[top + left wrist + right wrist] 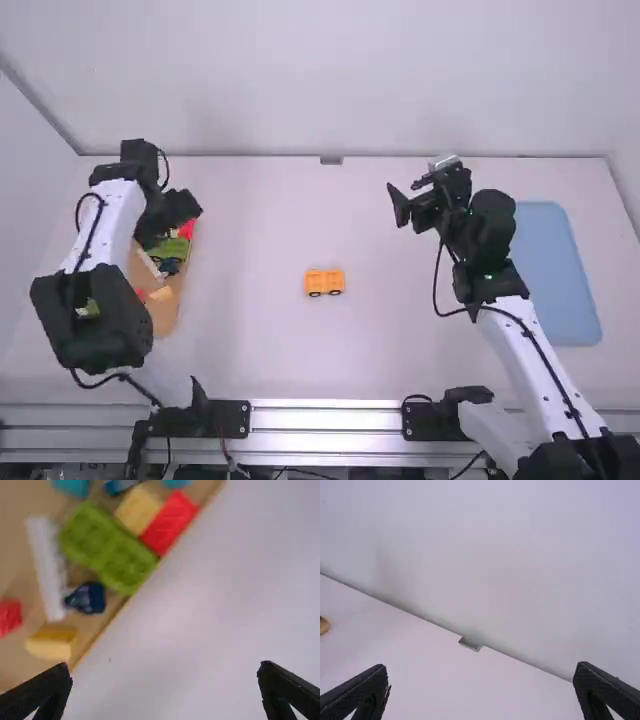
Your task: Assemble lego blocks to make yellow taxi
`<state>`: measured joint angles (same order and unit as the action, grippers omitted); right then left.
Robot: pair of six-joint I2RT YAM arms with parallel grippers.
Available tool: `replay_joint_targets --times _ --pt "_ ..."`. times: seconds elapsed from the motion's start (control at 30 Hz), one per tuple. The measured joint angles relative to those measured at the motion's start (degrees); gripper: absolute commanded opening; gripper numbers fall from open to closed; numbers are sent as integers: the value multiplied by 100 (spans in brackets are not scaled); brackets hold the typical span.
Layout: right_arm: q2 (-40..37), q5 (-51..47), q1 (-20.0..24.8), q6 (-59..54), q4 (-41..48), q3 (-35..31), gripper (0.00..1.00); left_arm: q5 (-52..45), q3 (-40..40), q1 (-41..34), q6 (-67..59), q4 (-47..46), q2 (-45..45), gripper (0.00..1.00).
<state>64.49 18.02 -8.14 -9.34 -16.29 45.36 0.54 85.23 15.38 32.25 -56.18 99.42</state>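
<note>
In the high view my left gripper (172, 215) hangs over the right side of a brown tray of loose blocks. Its fingers stand wide apart in the left wrist view, where the left gripper (165, 690) has nothing between them. Beneath that camera lie a green block (107, 550), a red block (170, 522), a yellow block (139, 509) and another yellow block (51, 643). A yellow-orange block assembly on dark wheels (324, 282) rests mid-table. My right gripper (402, 206) is held right of and beyond it; the right gripper (481, 692) is open and holds nothing.
The brown tray (165, 312) lies along the table's left side, partly under the left arm. It also bears a white piece (49, 567) and a dark blue piece (90, 598). A flat blue tray (556, 270) lies at the right, beside the right arm. A wall rises behind the table.
</note>
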Motion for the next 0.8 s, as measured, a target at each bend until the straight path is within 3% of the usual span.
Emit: replay_joint_targets --times 0.27,0.37,0.57,0.67,0.73,0.8 --pt "0 -2 0 149 17 0 98 15 -107 516 2575 -284 0 99" --pt "0 -2 0 160 17 0 98 17 -439 627 3939 -273 -2 99" --pt "0 0 0 166 15 0 98 15 -1056 627 5145 157 0 100" --pt "0 -2 0 177 17 0 98 17 -1438 627 5506 437 0 80" --pt "0 0 0 166 15 0 99 15 -1591 632 5687 466 0 73" --pt "0 0 0 170 13 0 98 20 -1755 643 5925 490 0 73"
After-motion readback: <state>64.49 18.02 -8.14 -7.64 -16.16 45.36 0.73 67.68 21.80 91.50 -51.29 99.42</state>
